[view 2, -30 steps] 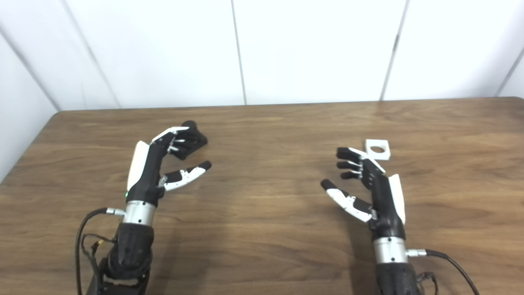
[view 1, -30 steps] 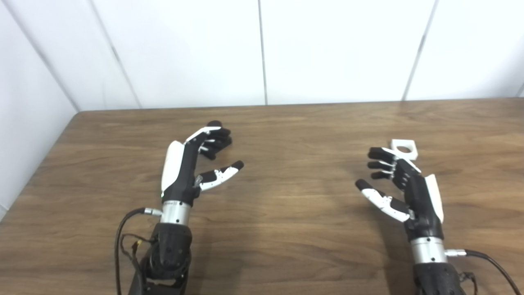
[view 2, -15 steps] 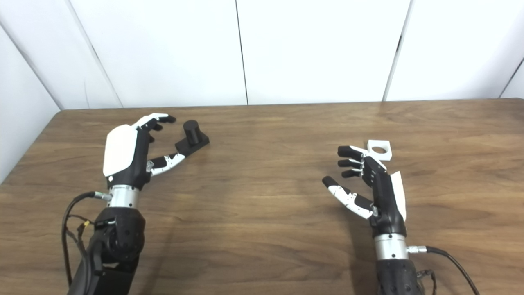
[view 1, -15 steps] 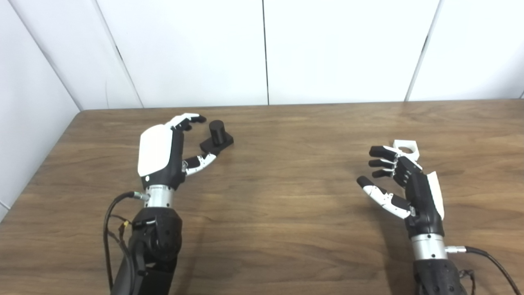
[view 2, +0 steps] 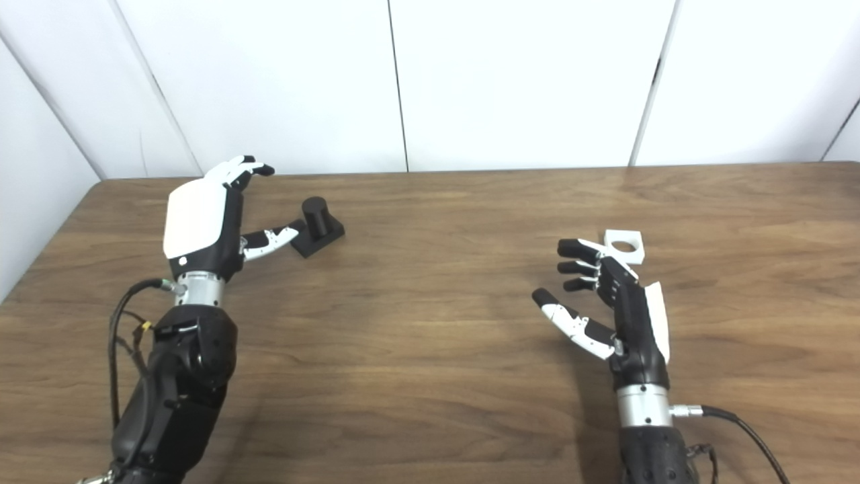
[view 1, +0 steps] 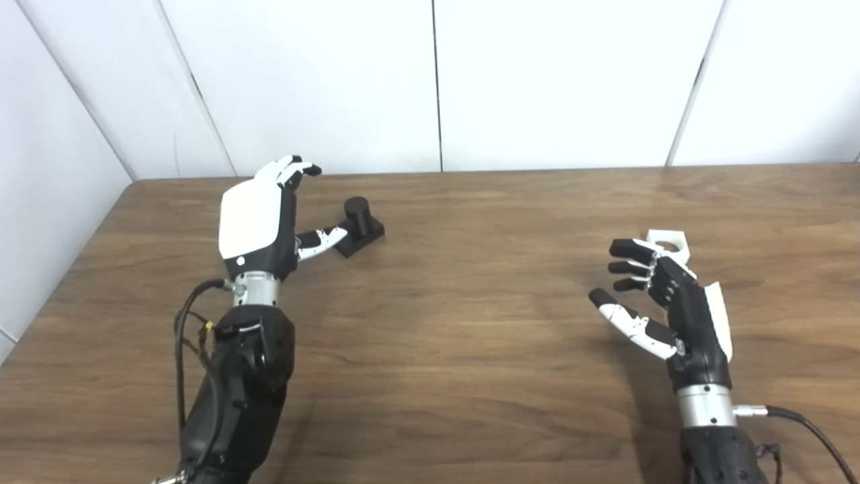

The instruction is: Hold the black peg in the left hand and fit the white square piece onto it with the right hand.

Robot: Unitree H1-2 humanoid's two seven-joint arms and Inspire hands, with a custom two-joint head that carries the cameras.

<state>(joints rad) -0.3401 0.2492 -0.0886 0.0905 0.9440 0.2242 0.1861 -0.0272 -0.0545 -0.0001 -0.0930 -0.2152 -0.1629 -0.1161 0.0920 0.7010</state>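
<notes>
Left hand (view 1: 259, 218), open, flanks the peg (view 1: 358, 218) at upper left, staged to grasp. Right hand (view 1: 662, 302), open and empty, waits beside the square piece (view 1: 666, 242) at right.

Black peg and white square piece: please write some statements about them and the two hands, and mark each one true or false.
1. The black peg stands upright on the table. True.
2. The left hand is holding the peg. False: the hand is open, with only its thumb reaching close to the peg's base.
3. The white square piece is already fitted on the peg. False: it lies on the table far from the peg, just beyond the fingers of the right hand.
4. The right hand is open and holds nothing. True.
5. The white square piece has a round hole in it. True.
</notes>
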